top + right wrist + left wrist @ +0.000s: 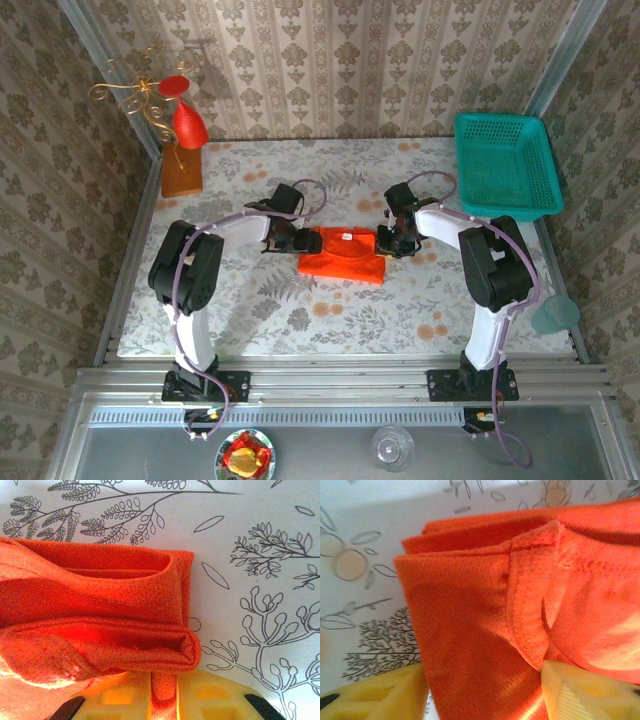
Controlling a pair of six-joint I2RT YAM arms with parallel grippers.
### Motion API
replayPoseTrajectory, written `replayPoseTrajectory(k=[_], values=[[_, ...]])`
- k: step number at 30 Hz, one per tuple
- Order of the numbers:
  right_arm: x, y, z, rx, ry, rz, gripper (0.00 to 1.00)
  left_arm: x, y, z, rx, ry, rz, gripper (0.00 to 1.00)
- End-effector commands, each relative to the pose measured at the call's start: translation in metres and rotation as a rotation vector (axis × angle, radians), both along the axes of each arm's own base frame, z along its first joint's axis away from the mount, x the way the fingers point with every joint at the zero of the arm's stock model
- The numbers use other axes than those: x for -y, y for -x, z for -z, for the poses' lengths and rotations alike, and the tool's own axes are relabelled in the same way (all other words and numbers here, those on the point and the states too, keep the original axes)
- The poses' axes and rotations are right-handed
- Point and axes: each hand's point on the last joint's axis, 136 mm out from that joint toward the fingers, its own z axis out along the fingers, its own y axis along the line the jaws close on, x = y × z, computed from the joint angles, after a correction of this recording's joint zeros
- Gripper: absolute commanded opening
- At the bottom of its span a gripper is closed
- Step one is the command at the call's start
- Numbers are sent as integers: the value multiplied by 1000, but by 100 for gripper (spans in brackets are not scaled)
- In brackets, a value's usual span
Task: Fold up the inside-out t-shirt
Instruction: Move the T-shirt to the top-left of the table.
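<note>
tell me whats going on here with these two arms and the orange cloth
Two robot arms are folding an orange-red t-shirt, which lies as a compact folded bundle in the middle of the floral table. The left tool sits at its left end, open, with the fabric between its spread fingers. The right tool is at the right end, shut on a pinch of the folded edge.
</note>
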Motion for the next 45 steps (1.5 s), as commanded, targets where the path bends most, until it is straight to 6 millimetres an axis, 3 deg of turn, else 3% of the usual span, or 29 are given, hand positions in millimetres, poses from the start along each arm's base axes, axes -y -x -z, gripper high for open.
replayPoseTrajectory(k=[1, 7, 13, 20, 23, 28, 32, 33, 36, 45], values=[[8, 10, 18, -60, 39, 4, 18, 3, 6, 10, -29, -45, 20, 60], [7, 8, 17, -50, 30, 7, 17, 6, 13, 21, -19, -148, 40, 50], [8, 8, 17, -52, 28, 12, 17, 11, 19, 26, -19, -198, 67, 31], [7, 5, 8, -34, 19, 15, 19, 0, 13, 18, 8, -235, 56, 10], [8, 3, -1, -13, 16, 19, 27, -13, 10, 14, 14, -251, 41, 4], [16, 1, -20, 22, 26, 32, 40, -58, 2, 8, 27, -336, 20, 0], [27, 3, -33, 48, 27, 43, 41, -105, -5, 6, 47, -449, 30, 0], [31, 5, -36, 51, 27, 49, 41, -126, -10, 6, 44, -488, 15, 0], [41, 10, -41, 59, 23, 69, 42, -166, -22, 6, 39, -596, -14, 0], [56, 24, -66, 94, 6, 51, 42, -242, -66, -6, 77, -911, -14, 0]])
